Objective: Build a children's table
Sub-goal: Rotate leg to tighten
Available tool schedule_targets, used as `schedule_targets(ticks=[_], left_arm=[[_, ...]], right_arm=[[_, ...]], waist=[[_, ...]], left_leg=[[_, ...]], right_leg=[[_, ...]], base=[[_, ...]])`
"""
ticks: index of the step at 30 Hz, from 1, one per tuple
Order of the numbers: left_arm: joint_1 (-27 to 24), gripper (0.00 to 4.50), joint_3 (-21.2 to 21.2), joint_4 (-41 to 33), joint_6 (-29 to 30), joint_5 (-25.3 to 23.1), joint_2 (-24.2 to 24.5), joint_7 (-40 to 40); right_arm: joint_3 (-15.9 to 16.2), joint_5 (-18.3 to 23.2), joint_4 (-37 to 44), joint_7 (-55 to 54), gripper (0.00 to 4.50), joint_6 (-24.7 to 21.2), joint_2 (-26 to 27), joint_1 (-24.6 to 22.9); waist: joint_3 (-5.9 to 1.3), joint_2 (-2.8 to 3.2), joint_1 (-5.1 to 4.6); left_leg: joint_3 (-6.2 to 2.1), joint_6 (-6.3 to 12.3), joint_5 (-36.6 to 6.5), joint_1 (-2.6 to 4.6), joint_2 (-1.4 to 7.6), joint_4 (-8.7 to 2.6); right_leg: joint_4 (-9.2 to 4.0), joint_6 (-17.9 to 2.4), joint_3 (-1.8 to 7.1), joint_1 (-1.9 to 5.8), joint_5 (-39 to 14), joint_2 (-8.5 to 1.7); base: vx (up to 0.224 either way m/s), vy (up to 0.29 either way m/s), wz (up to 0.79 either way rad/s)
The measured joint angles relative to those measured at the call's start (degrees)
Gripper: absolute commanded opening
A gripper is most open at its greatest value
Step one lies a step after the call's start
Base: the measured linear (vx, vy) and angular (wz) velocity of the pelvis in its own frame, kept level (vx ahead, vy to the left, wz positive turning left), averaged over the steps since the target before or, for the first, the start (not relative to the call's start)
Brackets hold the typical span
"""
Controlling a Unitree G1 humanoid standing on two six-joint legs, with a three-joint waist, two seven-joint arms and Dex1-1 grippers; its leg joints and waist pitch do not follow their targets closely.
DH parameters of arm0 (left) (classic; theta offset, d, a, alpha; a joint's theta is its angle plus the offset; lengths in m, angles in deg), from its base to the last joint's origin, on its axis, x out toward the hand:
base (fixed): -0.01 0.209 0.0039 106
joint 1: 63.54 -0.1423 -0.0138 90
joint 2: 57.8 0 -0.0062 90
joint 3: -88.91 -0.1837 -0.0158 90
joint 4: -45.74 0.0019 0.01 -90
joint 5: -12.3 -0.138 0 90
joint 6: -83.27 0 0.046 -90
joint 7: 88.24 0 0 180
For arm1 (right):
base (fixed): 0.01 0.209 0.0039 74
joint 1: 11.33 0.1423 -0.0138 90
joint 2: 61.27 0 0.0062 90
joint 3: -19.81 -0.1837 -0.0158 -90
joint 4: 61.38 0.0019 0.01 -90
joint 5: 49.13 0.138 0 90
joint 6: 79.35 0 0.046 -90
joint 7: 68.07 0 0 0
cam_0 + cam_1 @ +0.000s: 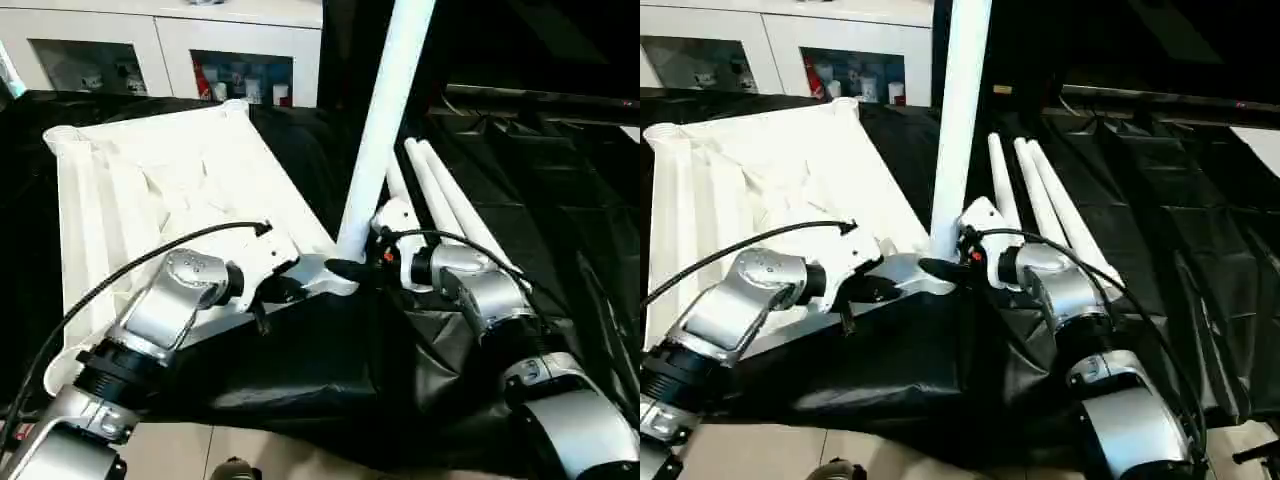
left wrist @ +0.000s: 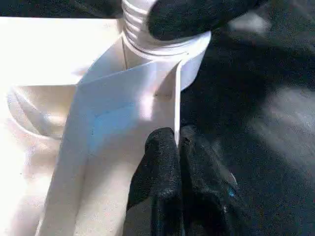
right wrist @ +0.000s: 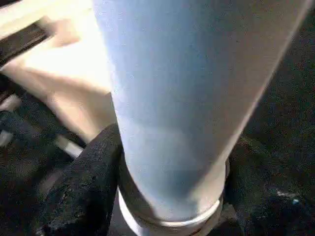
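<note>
Our right hand (image 1: 362, 268) grips the foot of the upright leg (image 1: 385, 120), its black fingers (image 3: 83, 182) clasped around the tube just above the threaded end, which sits in the near right corner socket (image 2: 162, 49) of the table top (image 1: 150, 180). That leg's long axis rises nearly straight up from the socket, leaning slightly right, so we judge the coming move to be a twist about that axis, and the right hand is the one on it. Our left hand (image 2: 179, 172) is clenched on the thin rim of the top, just left of the socket, steadying it. The top lies underside up on the black-draped counter (image 1: 560, 200), smooth white plastic with ribs. Three spare legs (image 1: 1035, 190), long, tapered and tubular, lie side by side just right of the upright one. A white cabinet (image 1: 170, 50) with glass doors stands at the far left.
</note>
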Motion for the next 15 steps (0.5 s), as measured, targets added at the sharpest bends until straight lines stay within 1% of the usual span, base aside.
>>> schedule_targets(ticks=[2,4,6,7,10,15], left_arm=[[0.50,0.00,0.32,0.97,0.48,-0.01,-1.15,-1.77],[2.56,0.00,0.93,4.22,1.34,-0.30,-4.13,-5.59],[6.45,0.00,2.61,10.21,3.01,-1.16,-8.89,-12.05],[7.27,0.00,2.63,11.36,3.34,-1.37,-9.84,-13.68],[7.48,0.00,3.21,11.90,3.43,-1.69,-11.28,-16.25],[7.50,0.00,3.16,11.86,3.49,-2.02,-11.36,-16.74]], right_arm=[[-0.58,-0.02,-0.93,-2.87,2.72,-0.15,0.78,0.64],[-1.70,-0.20,-3.21,-8.70,2.72,-0.10,2.84,2.03],[-4.19,-0.60,-7.76,-21.03,2.72,-0.06,6.53,5.21],[-4.44,-0.72,-8.80,-24.10,2.72,-0.22,7.27,6.13],[-5.03,-1.01,-10.24,-28.72,2.72,-0.21,8.69,7.49],[-5.43,-1.28,-11.28,-30.22,2.72,-0.18,9.37,8.30]], waist=[[0.00,0.00,-0.15],[0.00,0.01,-0.15],[0.00,0.03,-0.25],[0.00,0.03,-0.32],[-0.01,0.01,-0.58],[-0.02,0.01,-0.68]], left_leg=[[0.00,0.00,0.00,0.03,0.00,0.04],[0.00,-0.03,0.02,0.07,0.02,0.09],[0.01,-0.08,0.05,0.17,0.03,0.13],[0.01,-0.09,0.05,0.18,0.03,0.12],[0.02,-0.08,0.04,0.19,0.03,0.05],[0.02,-0.08,0.04,0.19,0.06,0.03]], right_leg=[[0.01,0.00,0.03,0.01,0.06,0.00],[0.02,0.00,0.03,0.03,0.14,0.00],[0.05,-0.01,0.05,0.08,0.24,0.00],[0.02,-0.02,0.05,0.06,0.26,0.00],[-0.04,0.00,0.04,0.07,0.25,0.00],[-0.04,0.02,0.02,0.05,0.24,0.02]], base=[[0.000,0.000,0.00],[0.000,0.000,0.00],[0.000,0.000,0.00],[0.000,0.000,0.00],[0.000,0.000,0.00],[0.000,0.000,0.00]])
